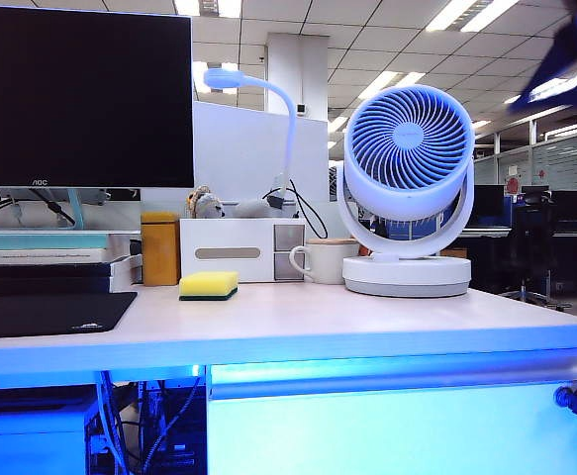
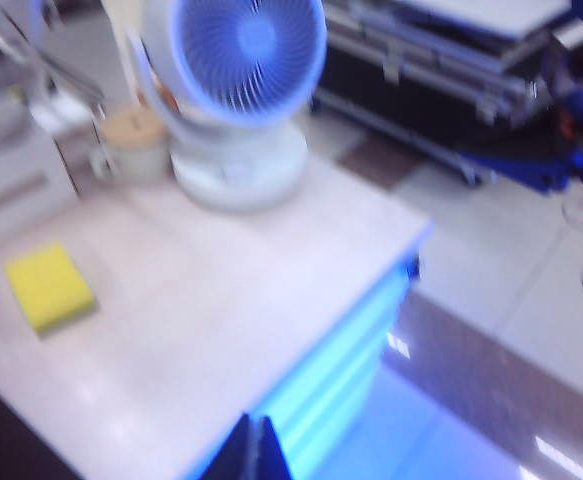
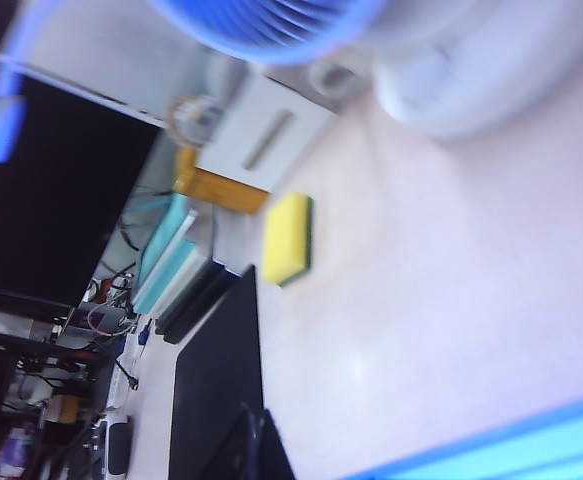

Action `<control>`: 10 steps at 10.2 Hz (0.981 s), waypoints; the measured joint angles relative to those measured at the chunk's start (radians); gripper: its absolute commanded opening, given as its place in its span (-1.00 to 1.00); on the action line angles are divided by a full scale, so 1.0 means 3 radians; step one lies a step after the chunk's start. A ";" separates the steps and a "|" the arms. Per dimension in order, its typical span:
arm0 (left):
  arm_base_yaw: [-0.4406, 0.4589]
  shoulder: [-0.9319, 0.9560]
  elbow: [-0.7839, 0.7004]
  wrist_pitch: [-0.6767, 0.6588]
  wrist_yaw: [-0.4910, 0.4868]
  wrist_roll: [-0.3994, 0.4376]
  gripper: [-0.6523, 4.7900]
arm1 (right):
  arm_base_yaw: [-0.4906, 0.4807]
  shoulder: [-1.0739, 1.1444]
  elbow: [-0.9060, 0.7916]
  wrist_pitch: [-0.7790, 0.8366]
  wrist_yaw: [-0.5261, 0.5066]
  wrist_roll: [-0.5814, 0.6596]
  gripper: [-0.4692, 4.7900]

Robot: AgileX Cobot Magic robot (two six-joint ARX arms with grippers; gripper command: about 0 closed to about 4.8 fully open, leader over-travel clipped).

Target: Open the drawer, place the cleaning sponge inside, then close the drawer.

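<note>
A: Sponge [image 1: 209,285]: yellow foam block, dark green layer, flat on pale matte counter [image 1: 367,322]. Drawer [image 1: 397,421] closed.

B: Left end effector [image 2: 255,452], right end effector [image 3: 255,447]: both shut, empty, well apart from sponge.

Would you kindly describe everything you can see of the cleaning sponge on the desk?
The cleaning sponge is a small rectangular block of yellow foam with a thin dark green scouring layer underneath. It lies flat on the pale desktop, green side down, in front of the white organizer box and beside the orange-yellow box, touching neither. Nothing rests on it, and neither gripper is near it; it appears dry and undeformed.
</note>
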 measured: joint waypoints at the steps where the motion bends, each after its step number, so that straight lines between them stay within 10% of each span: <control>1: 0.0000 0.0018 0.0000 -0.0103 0.0000 0.0003 -0.78 | -0.0001 0.0076 -0.0001 0.0000 -0.0018 0.0062 -0.84; 9: 0.0001 0.0050 0.0000 -0.0061 -0.0003 0.0050 -0.78 | -0.0340 0.0988 0.0000 0.0019 -0.0724 -0.0090 -0.80; 10: 0.0000 0.0050 0.0000 -0.0036 -0.0001 0.0050 -0.78 | -0.0387 0.1197 -0.0001 -0.0020 -0.0913 -0.0273 -0.40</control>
